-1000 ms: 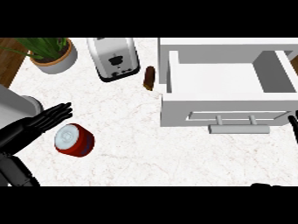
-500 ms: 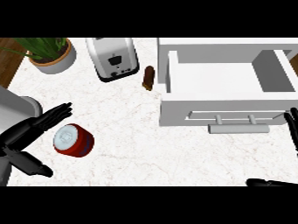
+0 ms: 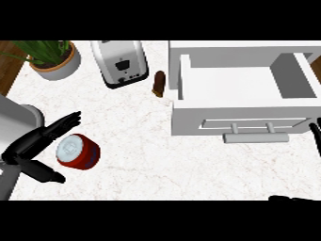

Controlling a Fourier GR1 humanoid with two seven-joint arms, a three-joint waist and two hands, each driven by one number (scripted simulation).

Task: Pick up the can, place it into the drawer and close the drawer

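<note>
Kitchen, marble counter [image 3: 142,136], toaster [image 3: 123,63], drawer [image 3: 243,96]

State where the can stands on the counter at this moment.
In the head view the can stands upright at the counter's lower left, just right of the open left robot hand, far left of the open drawer.

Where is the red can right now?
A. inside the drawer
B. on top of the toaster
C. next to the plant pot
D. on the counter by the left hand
D: the can stands on the counter, between the open left hand's fingers and thumb.
</note>
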